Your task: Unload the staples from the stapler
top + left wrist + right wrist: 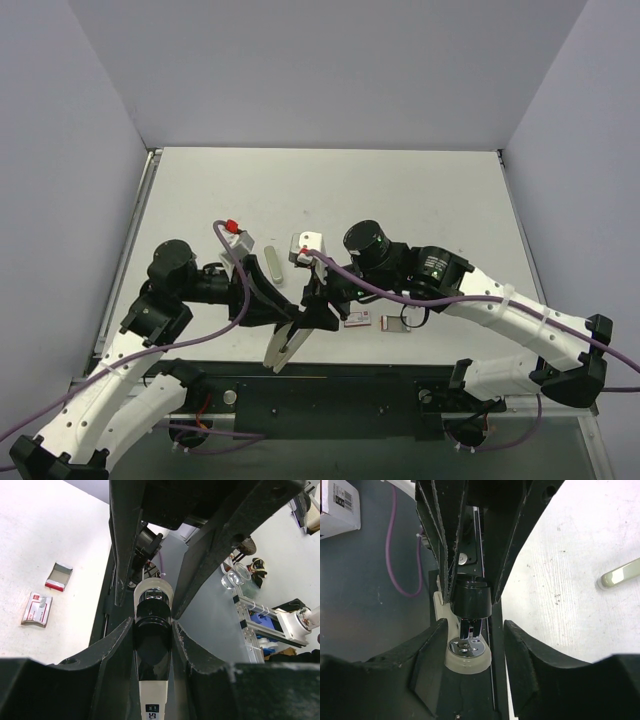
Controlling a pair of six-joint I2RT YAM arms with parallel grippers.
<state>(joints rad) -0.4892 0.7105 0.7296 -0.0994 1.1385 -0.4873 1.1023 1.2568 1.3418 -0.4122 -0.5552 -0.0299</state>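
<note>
Top view only: the counter (400, 200) in full, with both arms meeting near its front edge and an olive-grey bar (274, 265) lying behind them.
Left wrist view: two small red-and-white boxes (37, 609) (59, 576) side by side on the counter, and the beige body of the stapler (152, 645) running out of the bottom of the picture.
Right wrist view only: the stapler's chrome tip in a clear cap.
Stapler place: held in the air over the counter's front edge, between the two grippers.
Stapler axis: diagonal in the top view, with the beige end (283, 345) toward the near left and the black end toward the right gripper (318, 300).
Left gripper (152, 630): clamped on the stapler's black section.
Right gripper, own view (475, 630): fingers spread around the capped tip, with a gap on one side.
</note>
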